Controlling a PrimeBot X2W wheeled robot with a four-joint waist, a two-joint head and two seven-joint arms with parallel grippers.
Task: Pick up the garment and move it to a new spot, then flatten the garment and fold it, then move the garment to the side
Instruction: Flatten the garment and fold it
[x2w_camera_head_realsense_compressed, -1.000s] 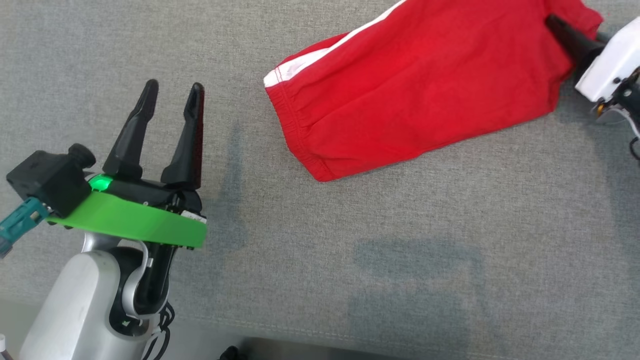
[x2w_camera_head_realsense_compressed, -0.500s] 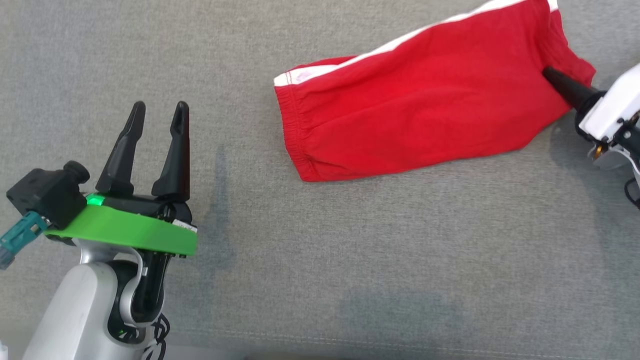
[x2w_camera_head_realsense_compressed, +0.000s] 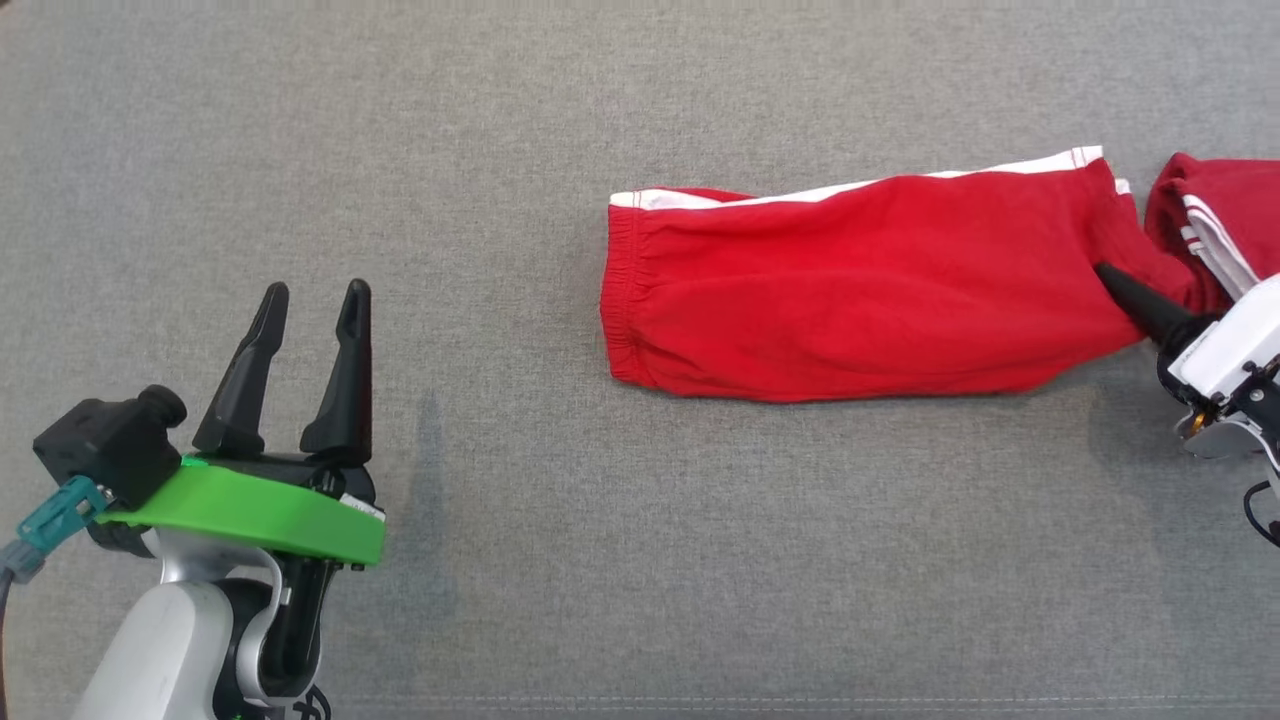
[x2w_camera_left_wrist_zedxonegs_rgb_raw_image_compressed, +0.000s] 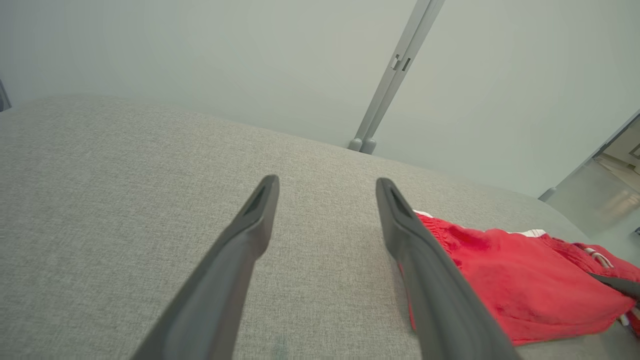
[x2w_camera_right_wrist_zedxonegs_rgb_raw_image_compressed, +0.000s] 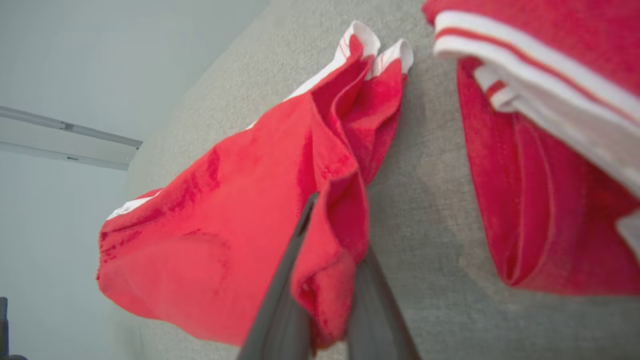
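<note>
The garment (x2w_camera_head_realsense_compressed: 860, 290) is a pair of red shorts with a white side stripe. It lies stretched left to right on the grey fabric surface (x2w_camera_head_realsense_compressed: 640, 550). My right gripper (x2w_camera_head_realsense_compressed: 1112, 278) is shut on its right end, near the leg hem. In the right wrist view the red cloth (x2w_camera_right_wrist_zedxonegs_rgb_raw_image_compressed: 225, 235) is pinched and bunched between the two dark fingers (x2w_camera_right_wrist_zedxonegs_rgb_raw_image_compressed: 285, 310) of my right gripper (x2w_camera_right_wrist_zedxonegs_rgb_raw_image_compressed: 330, 260). My left gripper (x2w_camera_head_realsense_compressed: 312, 295) stands open and holds nothing at the lower left, well clear of the waistband. The left wrist view has the left gripper (x2w_camera_left_wrist_zedxonegs_rgb_raw_image_compressed: 326, 185) above bare surface, with the garment (x2w_camera_left_wrist_zedxonegs_rgb_raw_image_compressed: 500, 280) to its right.
A second red piece of clothing with white stripes (x2w_camera_head_realsense_compressed: 1215, 215) lies bunched at the far right, just beyond my right gripper, and shows large in the right wrist view (x2w_camera_right_wrist_zedxonegs_rgb_raw_image_compressed: 540, 150). Beyond the surface's far edge are a pale wall and a grey post (x2w_camera_left_wrist_zedxonegs_rgb_raw_image_compressed: 395, 75).
The head view has shifted. The right gripper has closed on the garment's end. The garment, slanted before, now lies level and drawn out, and the second red piece has come into view.
</note>
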